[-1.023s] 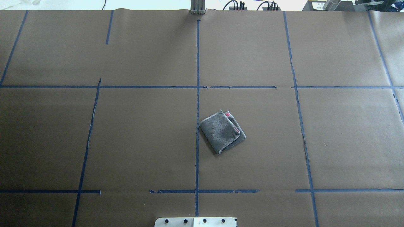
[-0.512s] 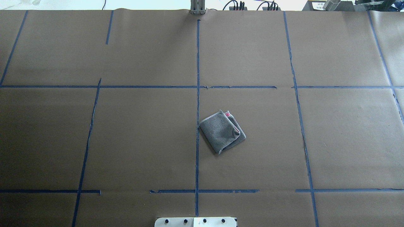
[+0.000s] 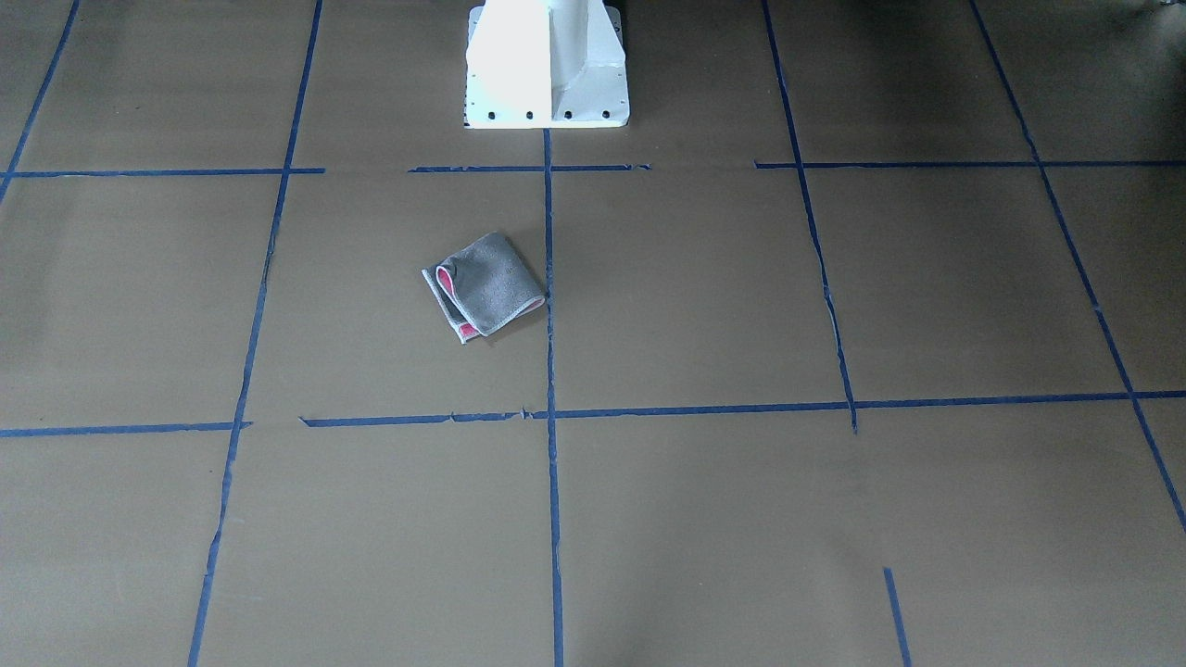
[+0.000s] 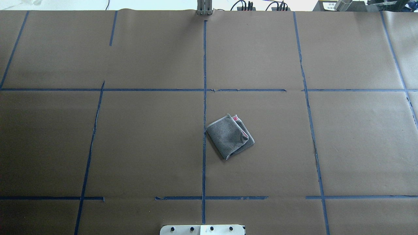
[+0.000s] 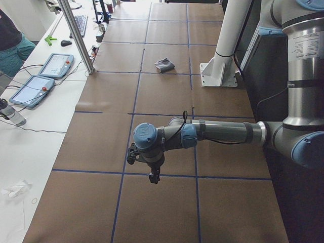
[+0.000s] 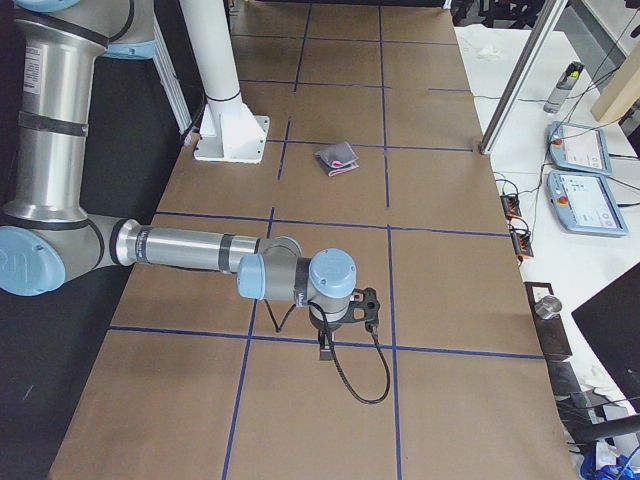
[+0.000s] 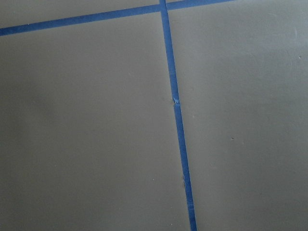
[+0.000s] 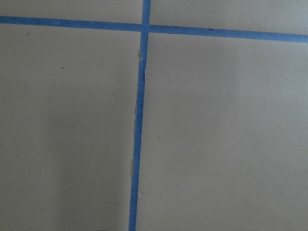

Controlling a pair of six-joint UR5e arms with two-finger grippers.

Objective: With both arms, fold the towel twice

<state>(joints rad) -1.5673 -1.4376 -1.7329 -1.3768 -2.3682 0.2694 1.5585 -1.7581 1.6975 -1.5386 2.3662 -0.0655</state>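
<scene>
The towel [image 4: 230, 136] lies folded into a small square just right of the table's centre tape line, grey face up, with pink showing at its open edge [image 3: 447, 281]. It also shows in both side views, towel [image 5: 164, 65] and towel [image 6: 337, 158], and nothing touches it. My left gripper [image 5: 153, 177] hangs low over the table far from the towel, seen only from the left end. My right gripper [image 6: 326, 352] hangs likewise at the other end. I cannot tell whether either is open or shut. Both wrist views show only brown paper and blue tape.
The white pedestal [image 3: 547, 65] stands at the robot's edge of the table. Brown paper with blue tape lines [image 4: 204, 98] covers the table. Beyond the far edge are a metal post [image 5: 76, 35], two tablets [image 6: 575, 150], cables, and a person [image 5: 10, 40].
</scene>
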